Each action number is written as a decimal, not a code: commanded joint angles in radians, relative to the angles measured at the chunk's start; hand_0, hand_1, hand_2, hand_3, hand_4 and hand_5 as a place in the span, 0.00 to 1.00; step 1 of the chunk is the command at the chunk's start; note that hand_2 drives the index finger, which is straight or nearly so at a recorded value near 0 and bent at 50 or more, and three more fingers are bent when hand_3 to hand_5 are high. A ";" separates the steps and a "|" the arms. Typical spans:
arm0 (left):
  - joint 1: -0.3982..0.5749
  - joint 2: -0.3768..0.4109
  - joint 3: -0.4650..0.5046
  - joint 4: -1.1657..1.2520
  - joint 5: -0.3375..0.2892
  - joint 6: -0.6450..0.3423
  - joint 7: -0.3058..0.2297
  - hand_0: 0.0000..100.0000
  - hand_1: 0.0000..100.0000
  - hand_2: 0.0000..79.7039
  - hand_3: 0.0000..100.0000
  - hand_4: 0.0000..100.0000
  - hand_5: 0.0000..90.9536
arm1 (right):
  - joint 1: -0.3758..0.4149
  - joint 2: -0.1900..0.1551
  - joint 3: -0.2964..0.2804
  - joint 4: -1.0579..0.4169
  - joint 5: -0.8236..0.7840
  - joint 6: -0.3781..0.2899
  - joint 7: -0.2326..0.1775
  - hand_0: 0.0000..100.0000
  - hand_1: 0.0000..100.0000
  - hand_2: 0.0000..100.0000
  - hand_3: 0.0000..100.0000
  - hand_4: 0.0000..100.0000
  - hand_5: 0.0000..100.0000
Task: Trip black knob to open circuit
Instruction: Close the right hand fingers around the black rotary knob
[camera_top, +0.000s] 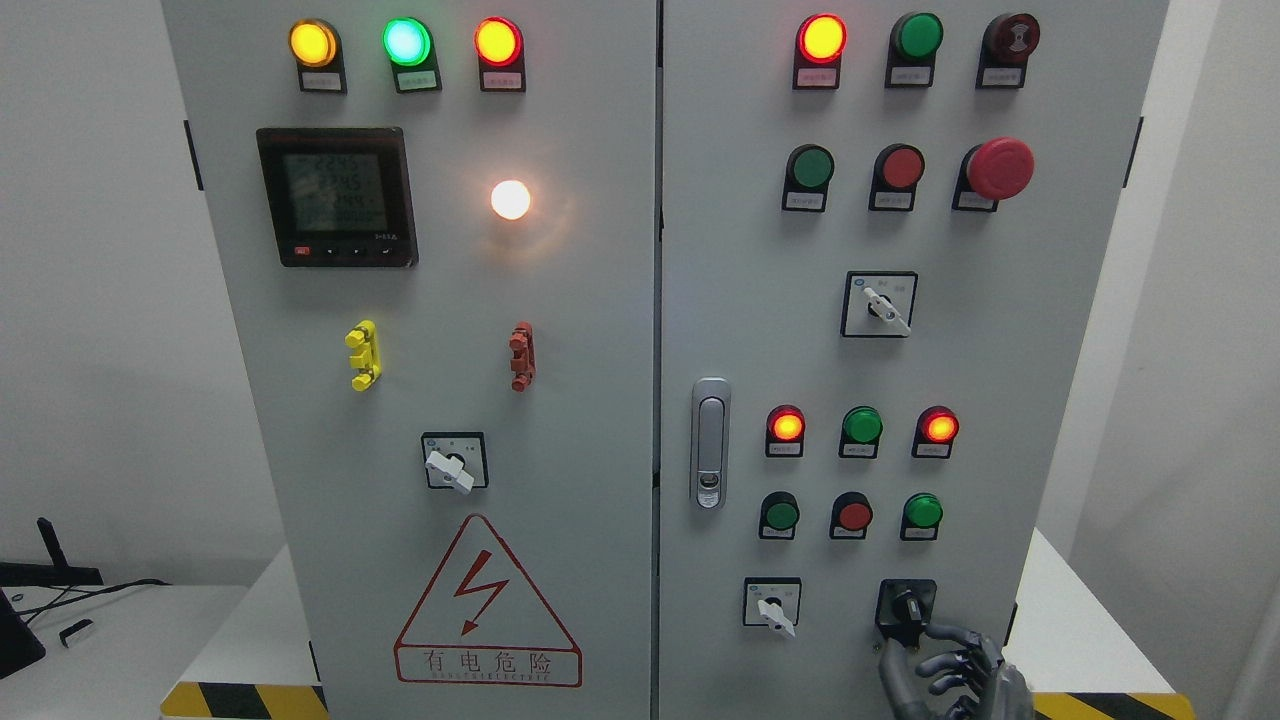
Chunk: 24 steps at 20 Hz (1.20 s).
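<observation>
The black knob (908, 606) is sitting in a black square housing at the lower right of the cabinet's right door (1000, 330), below the green push button (922, 512) and to the right of a white selector switch (773, 606). Its low mounting is bringing the arm in from the lower right edge, so this is the right robot hand (948, 668).

The robot hand is reaching upward from beneath the knob with its palm turned to the left. The fingers are partly curled, and one fingertip (928, 631) is extending toward the knob's lower edge; contact appears close, but the view is not confirming a grip. No object is enclosed. The knob is probably not yet being turned. The left arm is not appearing in the head view.
</observation>
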 joint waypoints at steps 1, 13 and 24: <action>0.000 0.001 0.000 -0.001 -0.031 0.001 0.000 0.12 0.39 0.00 0.00 0.00 0.00 | -0.002 0.000 0.010 0.003 0.001 0.000 0.000 0.30 0.79 0.45 0.72 0.79 0.95; 0.000 -0.001 0.000 0.001 -0.031 0.001 0.000 0.12 0.39 0.00 0.00 0.00 0.00 | -0.005 0.000 0.008 0.004 -0.001 0.020 -0.001 0.29 0.79 0.47 0.73 0.79 0.95; 0.000 -0.001 0.000 -0.001 -0.031 0.001 0.000 0.12 0.39 0.00 0.00 0.00 0.00 | -0.013 0.000 0.008 0.004 -0.001 0.022 0.000 0.29 0.77 0.48 0.74 0.80 0.95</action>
